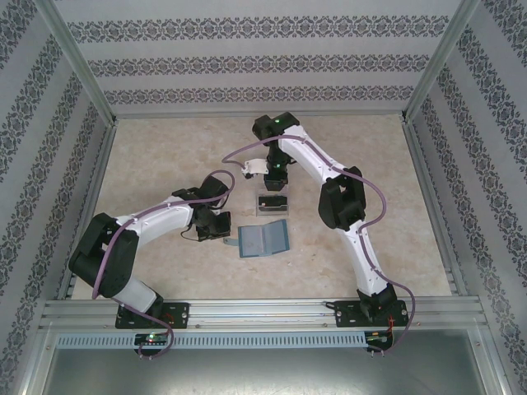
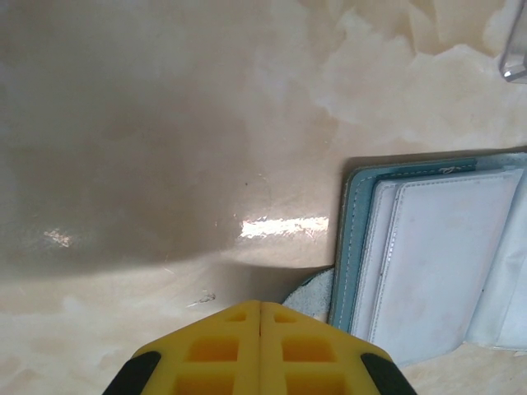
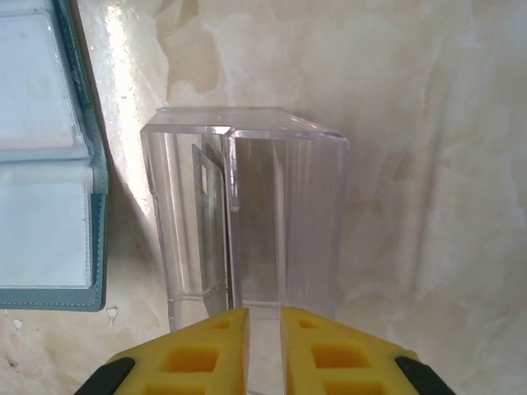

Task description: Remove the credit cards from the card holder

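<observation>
We find the left arm folded low, the left gripper [image 2: 261, 306] with fingers pressed together. The right arm reaches forward, the right gripper [image 3: 265, 313] with fingers narrowly parted.

Open to passing: bare beige marbled tabletop [image 1: 156, 156] at far left, at right and along the near strip. Blocked mid-table by open teal-blue folding card holder [image 1: 263, 239], with clear acrylic box [image 1: 272, 203] just beyond it, narrow gap between. Crowded just left of holder by yellow-fingered left gripper [image 2: 261, 321], over box by right gripper [image 3: 263, 321]. Hemmed in by patterned side walls [image 1: 49, 123].
</observation>
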Robot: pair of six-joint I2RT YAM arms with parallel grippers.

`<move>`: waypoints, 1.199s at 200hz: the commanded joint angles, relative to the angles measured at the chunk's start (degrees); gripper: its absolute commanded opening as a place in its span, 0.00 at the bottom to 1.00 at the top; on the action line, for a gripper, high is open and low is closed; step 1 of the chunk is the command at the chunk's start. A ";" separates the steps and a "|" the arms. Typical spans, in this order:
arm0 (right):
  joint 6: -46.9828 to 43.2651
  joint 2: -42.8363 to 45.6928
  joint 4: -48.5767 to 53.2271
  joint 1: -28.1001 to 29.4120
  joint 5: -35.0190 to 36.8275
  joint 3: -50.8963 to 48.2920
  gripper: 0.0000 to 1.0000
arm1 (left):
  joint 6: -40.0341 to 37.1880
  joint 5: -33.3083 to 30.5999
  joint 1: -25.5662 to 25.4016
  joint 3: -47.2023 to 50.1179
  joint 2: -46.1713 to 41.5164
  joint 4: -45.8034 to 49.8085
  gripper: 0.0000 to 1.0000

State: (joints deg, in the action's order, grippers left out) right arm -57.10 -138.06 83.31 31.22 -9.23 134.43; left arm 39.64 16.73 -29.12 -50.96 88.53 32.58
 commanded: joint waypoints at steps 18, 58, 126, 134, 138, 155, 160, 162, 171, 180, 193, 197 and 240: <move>1.16 2.71 -1.75 -0.64 2.20 0.75 0.19 | -0.64 0.67 0.82 -0.18 -1.53 0.68 0.01; 3.21 7.54 -6.26 -0.34 1.51 -4.43 0.21 | -0.84 0.80 0.82 -0.68 -1.71 0.69 0.02; 18.62 19.73 -23.11 1.42 -1.46 -24.06 0.22 | -1.18 1.89 0.80 -1.12 -1.43 -0.38 0.02; 21.83 21.16 -25.04 1.79 -1.26 -26.55 0.22 | -1.21 2.33 0.76 -1.12 -1.31 -0.62 0.02; 23.41 21.94 -25.89 1.98 -1.08 -27.64 0.22 | -1.17 2.52 0.81 -1.10 -1.26 -0.83 0.02; 30.06 24.93 -29.37 2.92 -0.17 -32.27 0.21 | -1.16 3.11 0.82 -1.22 -1.16 -1.14 0.02; 32.15 25.74 -30.37 3.12 0.31 -33.52 0.21 | -1.13 3.19 0.80 -1.23 -1.12 -1.20 0.02; 32.98 26.07 -30.74 3.31 0.63 -33.92 0.21 | -1.14 3.35 0.82 -1.18 -1.11 -1.20 0.02; 36.58 27.35 -32.04 3.81 1.28 -36.02 0.21 | -1.15 3.53 0.81 -1.26 -1.21 -1.20 0.02; 40.27 28.56 -33.21 4.31 1.87 -38.00 0.21 | -1.23 3.74 0.77 -1.31 -1.25 -1.12 0.02; 45.34 30.67 -34.64 5.00 2.28 -40.91 0.22 | -1.24 4.03 0.82 -1.25 -1.49 -1.22 0.02; 47.12 31.28 -35.19 5.26 2.55 -41.98 0.23 | -1.23 4.25 0.82 -1.26 -1.48 -1.28 0.02; 66.52 37.45 -40.37 7.47 0.56 -51.17 0.20 | -1.45 6.55 0.76 -0.93 -1.53 -2.08 0.02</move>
State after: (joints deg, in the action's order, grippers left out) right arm -6.20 -104.47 47.37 37.58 -7.55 87.31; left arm 39.22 21.32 -29.12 -51.00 88.01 31.97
